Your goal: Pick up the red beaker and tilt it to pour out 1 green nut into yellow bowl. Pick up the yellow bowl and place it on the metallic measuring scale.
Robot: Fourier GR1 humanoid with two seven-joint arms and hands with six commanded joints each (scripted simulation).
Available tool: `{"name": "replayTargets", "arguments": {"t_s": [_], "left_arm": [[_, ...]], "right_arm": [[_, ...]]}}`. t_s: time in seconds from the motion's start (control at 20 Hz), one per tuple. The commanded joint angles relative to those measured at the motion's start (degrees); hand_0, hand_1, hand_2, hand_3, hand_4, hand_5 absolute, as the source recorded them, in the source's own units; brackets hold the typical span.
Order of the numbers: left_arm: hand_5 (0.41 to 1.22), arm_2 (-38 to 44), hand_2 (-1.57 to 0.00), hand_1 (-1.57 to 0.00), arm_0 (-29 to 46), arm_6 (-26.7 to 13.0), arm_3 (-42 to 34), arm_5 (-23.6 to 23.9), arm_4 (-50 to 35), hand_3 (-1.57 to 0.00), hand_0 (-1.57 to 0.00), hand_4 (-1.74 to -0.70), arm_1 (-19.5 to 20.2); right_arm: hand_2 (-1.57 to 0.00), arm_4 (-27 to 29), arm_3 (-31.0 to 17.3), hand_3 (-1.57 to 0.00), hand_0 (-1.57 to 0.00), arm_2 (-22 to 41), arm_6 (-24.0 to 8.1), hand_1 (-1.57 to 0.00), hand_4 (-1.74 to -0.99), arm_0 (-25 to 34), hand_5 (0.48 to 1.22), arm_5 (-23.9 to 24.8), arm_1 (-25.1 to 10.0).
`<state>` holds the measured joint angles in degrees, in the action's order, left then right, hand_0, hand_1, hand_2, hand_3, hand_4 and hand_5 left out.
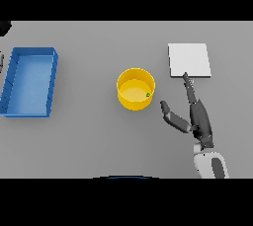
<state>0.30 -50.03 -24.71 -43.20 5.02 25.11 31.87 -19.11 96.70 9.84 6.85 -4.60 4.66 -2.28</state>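
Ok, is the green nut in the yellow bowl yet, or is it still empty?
In. A small green nut lies inside the yellow bowl, near its right wall. The bowl stands upright on the table, apart from the open right robot hand.

One view only: head cam, looked steeply down at the grey table (89, 136) from above its near edge, facing away from the robot. Far enough back to take in the blue tray (29, 82) at left, yellow bowl (129, 102) mid-frame, scale (189, 60) at right. Right hand (190, 116) came in from lower right.
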Motion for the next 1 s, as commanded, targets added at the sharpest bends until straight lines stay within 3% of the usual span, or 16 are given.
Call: {"name": "replayTargets", "arguments": {"t_s": [0.0, 0.15, 0.4, 0.5, 0.55, 0.7, 0.8, 0.95], "left_arm": [[1.221, 0.7, -1.57, -1.57, 3.0, -1.7, -3.1, 0.8, -1.1, -1.46, -1.57, -1.74, -0.3], [1.221, 0.9, -1.57, -1.57, 10.6, -5.1, -13.0, 2.6, -2.6, -1.44, -1.57, -1.74, -2.0], [1.221, 2.0, -1.57, -1.57, 17.0, -5.3, -18.8, 5.5, -3.9, -1.51, -1.57, -1.74, -5.0], [1.173, 2.5, -1.57, -1.57, 19.6, -6.3, -20.8, 5.9, -4.6, -1.53, -1.57, -1.74, -5.7], [1.151, 2.7, -1.57, -1.57, 20.1, -6.6, -21.5, 5.8, -5.1, -1.54, -1.57, -1.74, -6.1], [1.046, 1.9, -1.57, -1.57, 22.4, -7.6, -24.2, 5.8, -4.5, -1.56, -1.57, -1.74, -6.5], [0.941, 0.8, -1.57, -1.57, 24.4, -7.5, -25.5, 5.2, -3.3, -1.56, -1.57, -1.65, -6.1], [0.810, 0.1, -1.50, -1.54, 26.2, -8.5, -28.1, 4.2, -2.8, -1.47, -1.57, -1.28, -5.7]], "right_arm": [[0.00, -0.2, -0.2, 0.00, 0.00, 0.1, 1.0, 0.00, -1.035, -0.6, 0.650, 0.0, -0.3], [0.00, 0.0, -0.9, 0.00, 0.00, -0.3, 1.5, 0.00, -1.018, -0.9, 0.645, -0.1, -0.6], [0.00, 1.1, -1.4, 0.00, 0.00, -0.1, 3.0, 0.00, -1.004, -1.1, 0.648, -0.7, 0.1], [0.00, 1.8, -0.7, 0.00, 0.00, -0.7, 2.7, 0.00, -1.006, -1.0, 0.647, -1.1, -0.5], [0.00, 2.0, -1.4, 0.00, 0.00, -0.8, 4.3, 0.00, -1.012, -1.2, 0.650, -0.9, -0.4], [0.00, 1.3, -1.1, 0.00, 0.00, -0.7, 2.7, 0.00, -1.013, -0.9, 0.644, -0.5, -0.4], [0.00, 0.7, -0.9, 0.00, 0.00, -0.4, 2.7, 0.00, -1.021, -1.2, 0.636, -0.1, -0.2], [0.00, 1.1, -0.5, 0.00, 0.00, -0.4, 3.0, 0.00, -1.012, -1.4, 0.634, -0.4, -0.2]]}}
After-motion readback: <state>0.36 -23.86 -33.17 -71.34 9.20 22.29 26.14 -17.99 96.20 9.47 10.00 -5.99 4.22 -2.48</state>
